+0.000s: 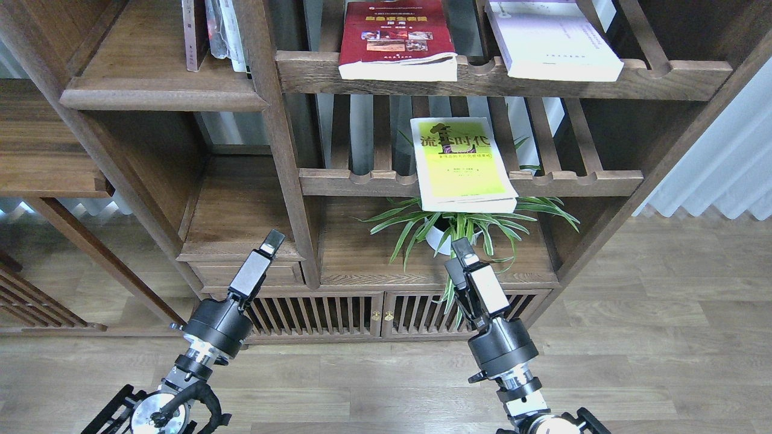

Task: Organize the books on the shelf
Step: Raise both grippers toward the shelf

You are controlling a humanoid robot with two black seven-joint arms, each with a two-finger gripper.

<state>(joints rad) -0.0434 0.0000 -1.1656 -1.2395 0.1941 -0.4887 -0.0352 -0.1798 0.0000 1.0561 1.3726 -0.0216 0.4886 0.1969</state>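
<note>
Dark red book (397, 37) and white-lavender book (552, 37) on top slatted rack, tops cut off | yellow-green book (461, 163) on middle rack, overhanging plant (464, 232) | solid shelf (151, 90) upper left | left gripper (271, 242), right gripper (459, 252): empty, jaws seen end-on, cannot tell spread.

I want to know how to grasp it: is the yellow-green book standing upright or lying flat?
Lying flat: the yellow-green paperback book rests cover-up on the slatted wooden rack, overhanging its front rail.

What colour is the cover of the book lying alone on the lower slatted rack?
Yellow-green paperback book with big dark characters; head view shows it best.
</note>
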